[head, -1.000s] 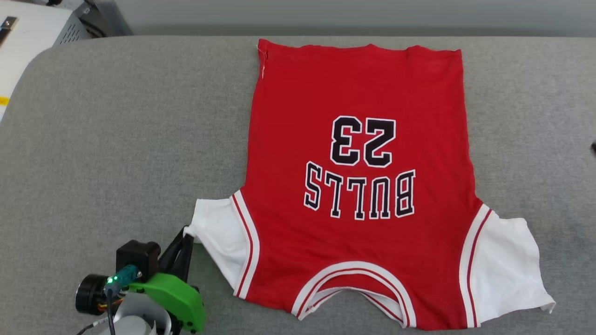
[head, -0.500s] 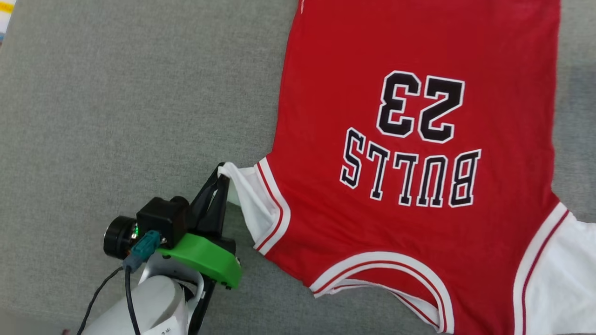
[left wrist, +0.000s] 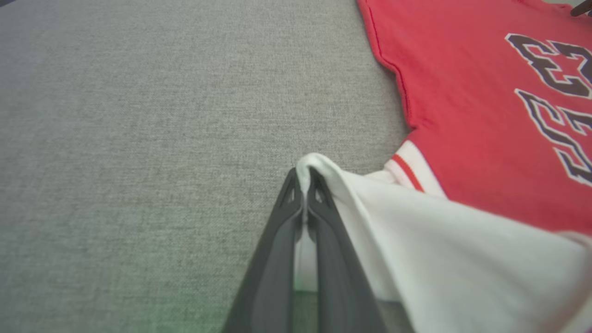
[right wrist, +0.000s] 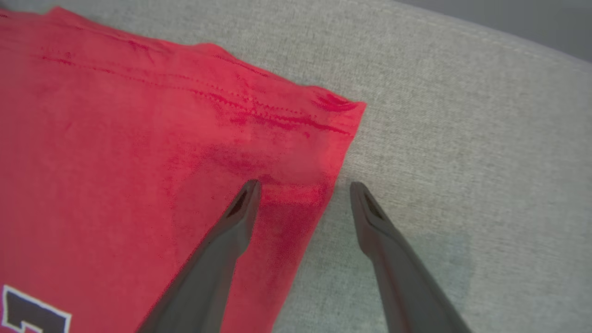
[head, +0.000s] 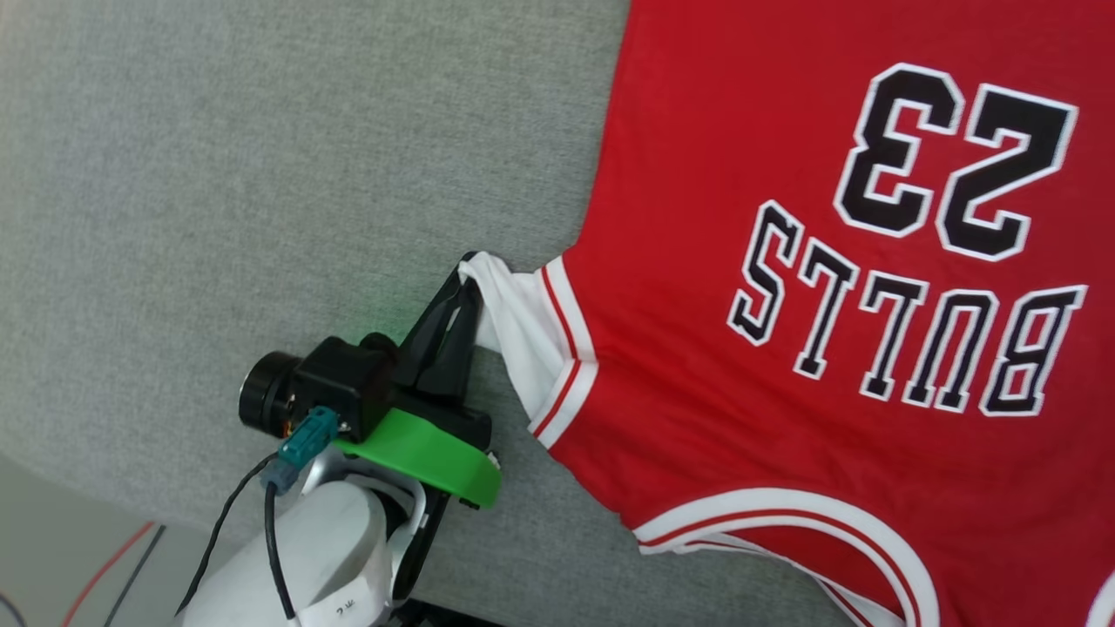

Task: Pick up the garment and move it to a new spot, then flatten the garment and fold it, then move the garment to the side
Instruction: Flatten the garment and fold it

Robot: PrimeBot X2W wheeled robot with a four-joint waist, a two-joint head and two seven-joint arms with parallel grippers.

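The garment [head: 784,348], a red jersey with white sleeves and a black "23", lies spread on the grey padded table [head: 261,174], number side up. My left gripper [head: 468,270] is shut on the tip of the left white sleeve [head: 523,331] and holds it lifted off the table. The left wrist view shows that pinch: the dark fingers [left wrist: 282,231] meet around the white cloth [left wrist: 416,240]. My right gripper [right wrist: 303,187] stands open over the garment's red side edge [right wrist: 333,152] near the hem corner, one fingertip above the cloth and the other above bare table.
The grey table [left wrist: 138,138] stretches to the left of the garment. At the lower left of the head view the table's front edge [head: 87,488] drops to pale floor with red and black cables [head: 113,557].
The head camera has swung down and left, so the scene has slid up and right. My left gripper has lowered the pinched sleeve tip, bunching the white sleeve.
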